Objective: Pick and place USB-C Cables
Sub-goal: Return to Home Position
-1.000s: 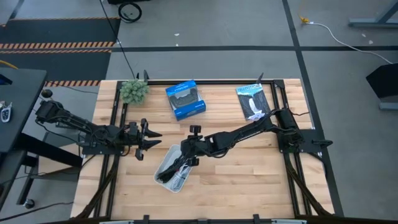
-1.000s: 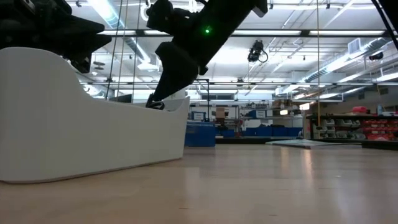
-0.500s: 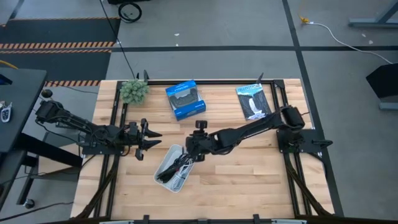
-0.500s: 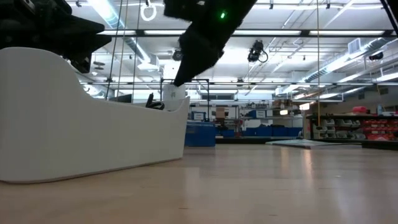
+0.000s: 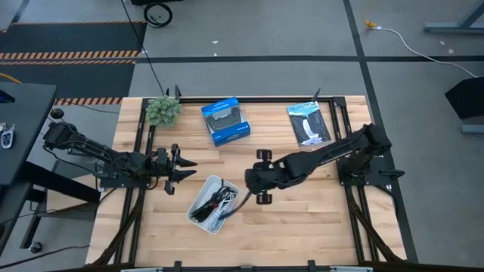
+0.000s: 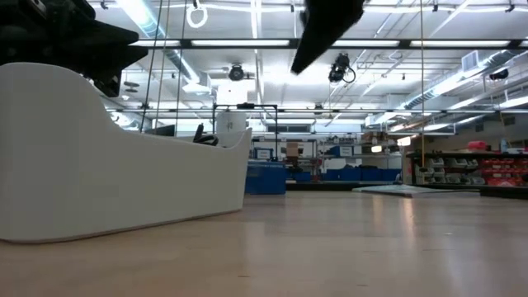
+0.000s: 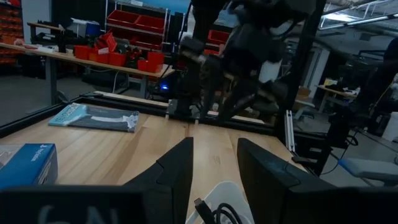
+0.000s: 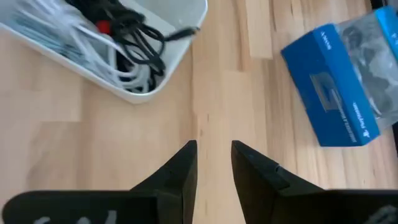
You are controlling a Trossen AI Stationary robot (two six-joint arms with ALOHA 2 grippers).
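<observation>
USB-C cables (image 8: pixel 118 37) are all piled in a shallow white plastic bin (image 5: pixel 197 215). It sits at an angle on the light wooden tabletop (image 5: pixel 302 219), a bit left of centre and towards the near edge. From the right wrist view you can make out white loops (image 8: pixel 93 53) and a black cable (image 8: pixel 140 40) with a bit of red tie (image 8: pixel 102 26). One black plug end (image 8: pixel 186 31) pokes out over the rim. Honestly can't pick a bluish-grey one out of that tangle.

Right hand (image 5: pixel 248 181) hovers just right of the bin, up off the tabletop and aimed left. Its fingers (image 8: pixel 186 168) are parted only a little, with nothing between them; you just see bare wood through the gap. In the low view only a dark chunk of that arm (image 6: pixel 326 25) shows at the top, well above the bin (image 6: pixel 99 165).

Left hand (image 5: pixel 185 171) is parked just left of the bin, pointing right at it. Its fingers (image 7: pixel 177 174) are spread wide and it's empty too.

Farther out, a blue cardboard box (image 5: pixel 225 121) lies on the far side, beyond the bin. A dark flat packet with white print (image 5: pixel 308 123) is off to its right. A green spiky plant-like ball (image 5: pixel 162 110) sits at the far left corner.
</observation>
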